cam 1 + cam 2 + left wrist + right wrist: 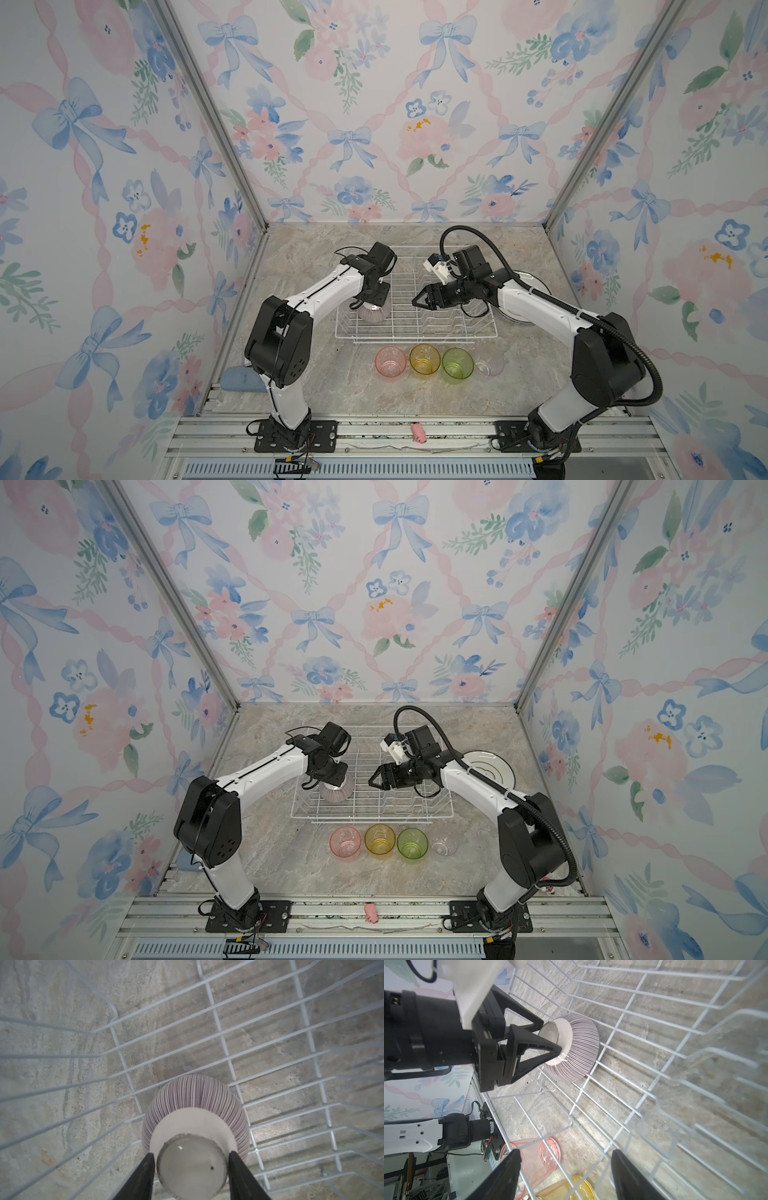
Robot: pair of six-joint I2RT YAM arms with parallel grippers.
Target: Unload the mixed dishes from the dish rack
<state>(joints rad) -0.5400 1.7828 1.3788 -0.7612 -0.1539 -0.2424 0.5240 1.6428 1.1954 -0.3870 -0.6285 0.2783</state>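
Around me on three sides, walls (374, 104) in floral bow-and-ribbon wallpaper, aluminium corner posts (212, 112), beige marble-pattern work surface (332, 395), slotted aluminium rails (374, 426) along front edge, even diffuse lighting

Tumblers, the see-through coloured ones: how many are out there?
4, standing in a row on the counter before the dish rack: pink tumbler, yellow tumbler, green tumbler, clear tumbler. None looks hidden.

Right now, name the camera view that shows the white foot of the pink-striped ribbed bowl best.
Left wrist view: the white foot is close and end-on. The right wrist view shows it sideways, partly behind the left gripper; both top views barely show it.
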